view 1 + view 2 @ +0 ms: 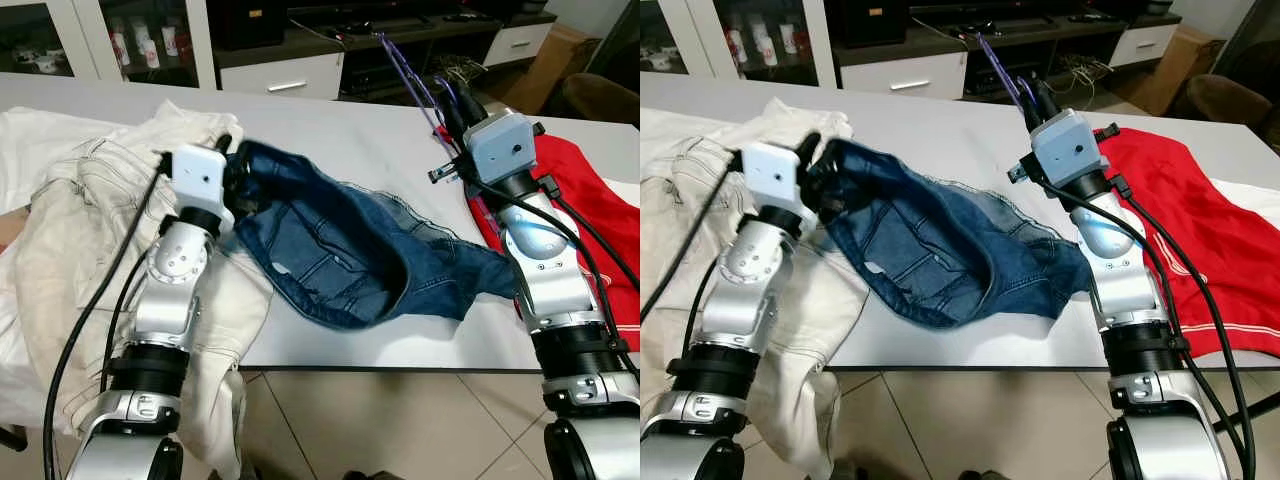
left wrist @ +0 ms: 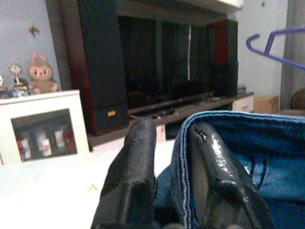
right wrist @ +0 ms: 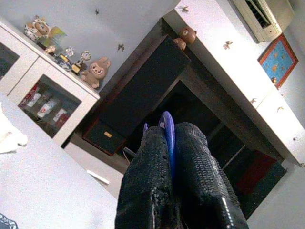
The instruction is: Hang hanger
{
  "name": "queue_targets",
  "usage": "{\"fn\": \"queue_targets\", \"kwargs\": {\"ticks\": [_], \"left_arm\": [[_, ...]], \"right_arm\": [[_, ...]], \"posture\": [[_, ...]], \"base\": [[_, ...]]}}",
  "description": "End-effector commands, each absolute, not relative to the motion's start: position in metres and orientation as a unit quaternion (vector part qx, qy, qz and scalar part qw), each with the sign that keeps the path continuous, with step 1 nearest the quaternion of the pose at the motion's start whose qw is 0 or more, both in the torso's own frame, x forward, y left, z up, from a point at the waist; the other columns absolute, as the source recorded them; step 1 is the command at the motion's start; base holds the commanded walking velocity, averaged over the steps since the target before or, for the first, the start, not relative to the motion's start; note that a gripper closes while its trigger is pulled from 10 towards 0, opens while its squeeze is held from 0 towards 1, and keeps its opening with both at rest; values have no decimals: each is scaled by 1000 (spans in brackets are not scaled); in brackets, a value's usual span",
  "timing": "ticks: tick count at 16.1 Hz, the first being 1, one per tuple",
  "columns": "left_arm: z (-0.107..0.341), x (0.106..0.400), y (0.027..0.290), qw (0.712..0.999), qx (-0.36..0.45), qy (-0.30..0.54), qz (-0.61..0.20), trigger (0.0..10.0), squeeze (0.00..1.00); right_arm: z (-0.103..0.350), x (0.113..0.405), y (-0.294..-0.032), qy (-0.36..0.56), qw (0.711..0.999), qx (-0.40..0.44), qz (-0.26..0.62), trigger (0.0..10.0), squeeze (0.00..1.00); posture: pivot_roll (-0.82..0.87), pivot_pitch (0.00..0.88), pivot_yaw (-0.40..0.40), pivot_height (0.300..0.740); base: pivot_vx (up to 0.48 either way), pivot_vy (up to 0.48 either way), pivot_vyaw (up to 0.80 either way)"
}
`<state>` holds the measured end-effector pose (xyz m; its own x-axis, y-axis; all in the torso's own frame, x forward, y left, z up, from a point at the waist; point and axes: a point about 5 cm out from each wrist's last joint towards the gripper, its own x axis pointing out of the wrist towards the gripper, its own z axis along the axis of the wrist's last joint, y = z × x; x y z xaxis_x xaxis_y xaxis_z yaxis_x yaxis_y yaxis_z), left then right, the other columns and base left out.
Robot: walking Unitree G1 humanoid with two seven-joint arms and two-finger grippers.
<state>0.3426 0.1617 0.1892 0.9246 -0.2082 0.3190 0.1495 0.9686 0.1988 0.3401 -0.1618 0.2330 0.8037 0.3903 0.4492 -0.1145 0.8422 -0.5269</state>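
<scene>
straddling the waistband of blue jeans (image 1: pixel 340 250) mid-table with the left gripper (image 2: pixel 167 157), one finger tucked inside the denim, the other outside. pinching a purple hanger (image 1: pixel 405 72) aloft over the table's (image 1: pixel 330 140) far right edge with the right gripper (image 3: pixel 170 157), fingers shut tight on the thin plastic. cream trousers (image 1: pixel 90 220) and red garment (image 1: pixel 590 200) flanking. likely risk: waistband slipping free, or hanger twisting in that narrow pinch while threading.

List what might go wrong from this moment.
1. The left end effector straddles just the waistband of the jeans, so they might slip free.
2. The right end effector grips the purple hanger by a thin bar, so it could twist or snag the red garment.
</scene>
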Motion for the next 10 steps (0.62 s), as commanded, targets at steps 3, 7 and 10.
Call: {"fn": "queue_targets", "kwargs": {"ticks": [3, 7, 10], "left_arm": [[195, 340, 165, 977, 68, -177, -92, 10000, 0], [175, 333, 162, 978, 83, -124, -144, 10000, 0], [161, 327, 155, 966, 113, -75, -221, 10000, 804]], "right_arm": [[231, 339, -165, -275, 921, -246, 126, 10000, 0], [230, 340, -167, -270, 924, -241, 122, 10000, 0], [231, 340, -166, -270, 924, -241, 124, 10000, 0]], "posture": [[158, 7, -64, 740], [164, 8, -67, 740], [164, 8, -71, 740]], "base": [[0, 0, 0], [0, 0, 0], [0, 0, 0]]}}
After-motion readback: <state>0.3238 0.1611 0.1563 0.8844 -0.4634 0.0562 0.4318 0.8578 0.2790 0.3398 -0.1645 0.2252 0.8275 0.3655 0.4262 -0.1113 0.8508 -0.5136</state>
